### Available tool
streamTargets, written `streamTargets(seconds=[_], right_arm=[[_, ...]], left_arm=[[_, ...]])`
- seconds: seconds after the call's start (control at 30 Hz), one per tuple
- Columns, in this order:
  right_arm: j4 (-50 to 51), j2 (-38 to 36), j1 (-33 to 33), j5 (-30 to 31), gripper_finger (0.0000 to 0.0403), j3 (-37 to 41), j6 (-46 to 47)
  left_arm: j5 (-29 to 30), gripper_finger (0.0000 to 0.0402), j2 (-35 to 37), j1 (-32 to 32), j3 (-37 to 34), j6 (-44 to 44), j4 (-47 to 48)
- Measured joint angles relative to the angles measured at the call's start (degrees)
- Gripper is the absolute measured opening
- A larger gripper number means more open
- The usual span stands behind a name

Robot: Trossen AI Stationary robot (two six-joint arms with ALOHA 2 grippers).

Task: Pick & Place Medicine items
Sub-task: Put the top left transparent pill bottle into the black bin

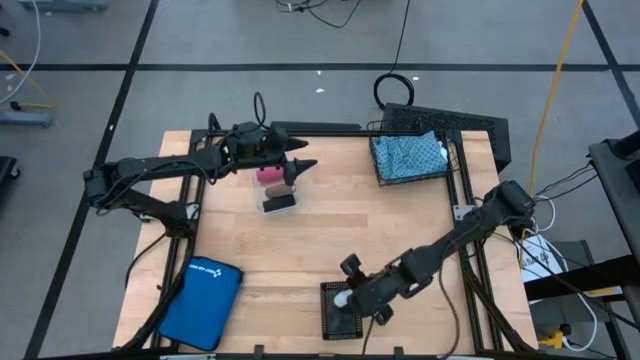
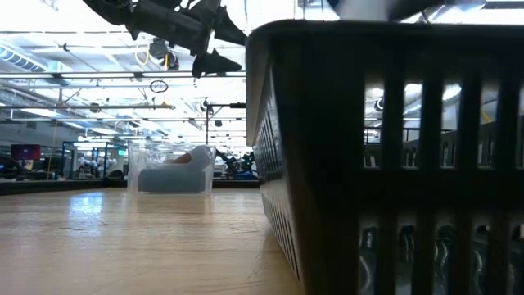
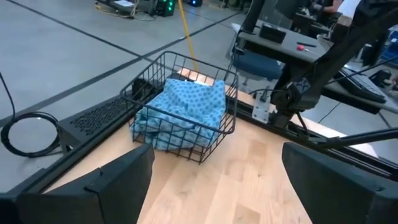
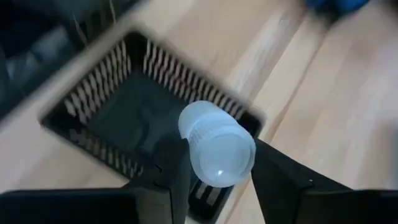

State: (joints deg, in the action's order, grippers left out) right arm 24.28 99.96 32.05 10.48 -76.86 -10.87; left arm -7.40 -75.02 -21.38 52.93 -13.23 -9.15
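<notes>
Even, bright overhead lighting throughout

Glare from ceiling lights [image 2: 74, 49] was reflected on the worktop [image 2: 123, 246]; the near black basket [image 2: 385, 164] was rendered soft, and the right wrist view was blurred.

White vial [image 4: 217, 147] in right gripper [image 4: 214, 171] over black basket [image 4: 93, 118], near table front edge; light-blue cloth [image 1: 408, 153] in wire basket [image 1: 440, 172], far-right corner.

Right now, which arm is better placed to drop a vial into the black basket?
The right. Its end effector already holds a vial over the black basket. The left end effector is open, far away.
</notes>
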Motion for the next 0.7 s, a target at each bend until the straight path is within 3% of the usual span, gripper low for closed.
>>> streamTargets(seconds=[0.27, 0.7], right_arm=[[2.48, 4.93, -0.07, -0.18, 0.013, 0.07, -0.41], [6.64, 4.99, -0.62, -0.2, 0.0131, 0.02, -0.89]], left_arm=[[0.0, 0.0363, 0.0, 1.3, 0.0, -0.02, -0.11], [0.0, 0.0363, 0.0, 2.29, 0.0, 2.25, -0.11]])
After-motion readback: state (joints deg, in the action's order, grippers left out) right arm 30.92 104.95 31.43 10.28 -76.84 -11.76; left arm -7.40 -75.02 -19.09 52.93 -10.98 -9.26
